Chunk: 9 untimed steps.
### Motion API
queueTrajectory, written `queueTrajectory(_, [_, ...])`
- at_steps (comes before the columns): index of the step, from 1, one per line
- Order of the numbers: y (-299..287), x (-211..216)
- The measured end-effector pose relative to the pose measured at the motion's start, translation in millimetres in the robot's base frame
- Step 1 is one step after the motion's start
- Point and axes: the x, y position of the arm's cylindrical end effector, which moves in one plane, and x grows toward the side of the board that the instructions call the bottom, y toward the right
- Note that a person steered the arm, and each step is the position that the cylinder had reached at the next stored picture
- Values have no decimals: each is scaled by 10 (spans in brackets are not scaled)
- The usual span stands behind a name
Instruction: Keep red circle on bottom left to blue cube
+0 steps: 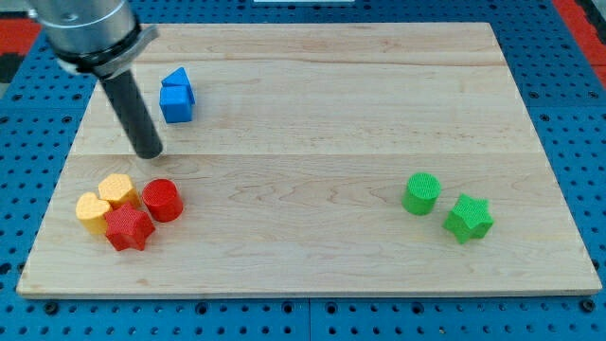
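Sitting near bench (312, 204) bottom-left: red circle (162, 200), short upright cylinder, plain red. Blue cube (177, 96) well above it, near view's top left, slightly to right. Red circle touching or just beside red star (128, 228) at its lower left and yellow block (118, 190) at its left. Yellow heart (93, 212) further left, touching star. My tip (150, 152) between cube and circle, touching neither. No claw on this rod. Green cylinder (421, 193) and green star (469, 219) far right, side by side. No writing readable.
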Motion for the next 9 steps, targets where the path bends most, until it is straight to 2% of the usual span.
queueTrajectory(3, [186, -1108])
queueTrajectory(4, [720, -891])
queueTrajectory(5, [1422, -105])
queueTrajectory(6, [1440, 946])
queueTrajectory(7, [964, 1864])
queueTrajectory(8, [796, 1899])
queueTrajectory(9, [-87, 1904])
